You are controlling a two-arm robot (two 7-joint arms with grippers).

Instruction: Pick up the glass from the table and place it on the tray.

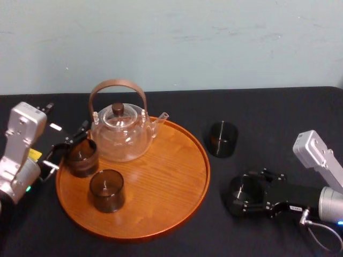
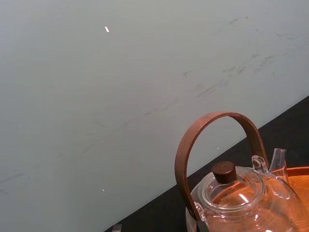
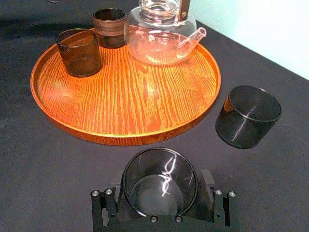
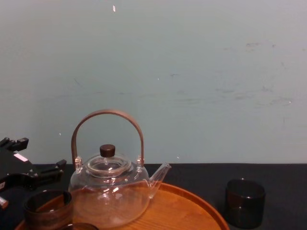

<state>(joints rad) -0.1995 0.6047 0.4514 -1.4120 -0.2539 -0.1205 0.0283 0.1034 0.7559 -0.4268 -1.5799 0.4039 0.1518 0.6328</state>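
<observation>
Holds the right tool [image 3: 161, 193] wide open around the glass [image 3: 159, 181], one pad on each side of its wall, low at the desk [image 1: 278, 123] just off the tray's [image 1: 161, 182] right rim, toward the near edge. Cannot tell whether resting on the cloth or barely lifted. Reaches around the glass from the side, probably to leave the mouth up and the base free for setting down flat on the wood. Comes in from the tray's right, likely to avoid the teapot [image 1: 122, 134] at the tray's back and the two dark glasses at its left: one [image 1: 107, 190] at front left, another [image 1: 81, 157] behind it by the left rim. Offers plenty of bare wood on the tray's right half, the obvious landing spot. Shows the left tool [image 1: 59, 152] at the tray's left rim, just beside the rear glass; spread wide open. Shows a spare dark glass [image 1: 222, 139] upright on the desk off the tray's right rim, farther back than the one between the right pads.

Looks like a short, straight-walled tumbler, wide for its height, smoky but see-through, with bright highlights curling across the inner wall and floor. Seems smooth and slippery, so calls for a firm, level hold. Judged by position, stands around the grasp, with the carry over the rim and the set-down not yet done.
</observation>
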